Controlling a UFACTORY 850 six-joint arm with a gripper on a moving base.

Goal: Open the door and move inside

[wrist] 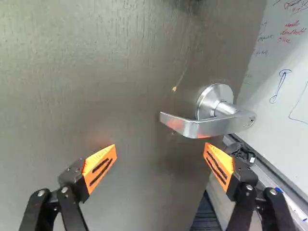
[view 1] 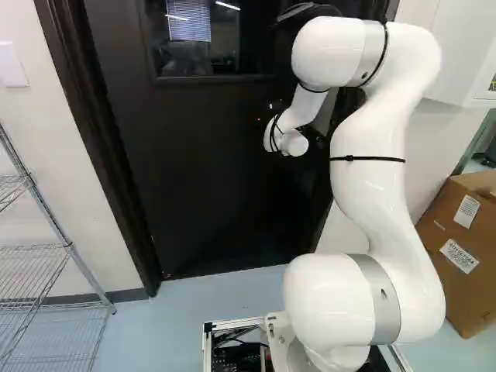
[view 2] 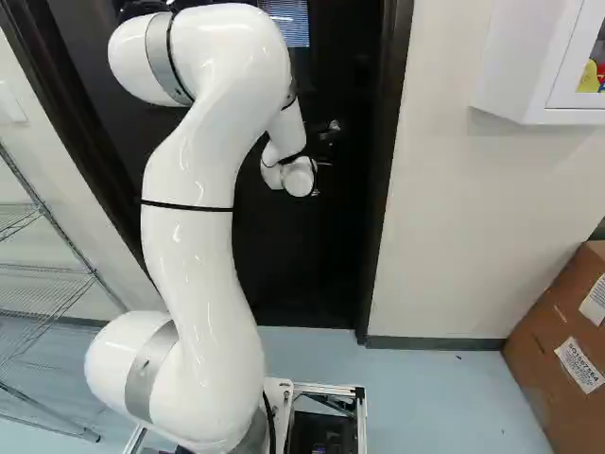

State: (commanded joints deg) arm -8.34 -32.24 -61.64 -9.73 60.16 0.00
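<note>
While the white arm (view 1: 368, 182) reaches up in front of the dark door (view 1: 209, 186), the black gripper (view 1: 318, 140) at its end points at the door's face. The wrist view shows the orange pads (wrist: 100, 166) spread wide apart, with the door's bare surface ahead of the gap. The metal lever handle (wrist: 209, 126) is mounted close to one edge of the door, its long arm reaching back across the door's face. Part of it lies ahead of the gap and the rest ahead of one finger; whether that finger touches it, I can't tell. Past that same edge of the door is a whiteboard (wrist: 284, 72) with pen marks, and black cables (wrist: 240, 150) lie on the ledge below the board.

In the left base view, a window (view 1: 189, 35) sits in the door's upper part, and the black frame (view 1: 105, 147) runs down the door's side. A wire rack (view 1: 58, 248) stands left of the door. To the door's right are a cardboard box (view 1: 457, 248) on the floor and a white wall cabinet (view 2: 520, 71) higher up.
</note>
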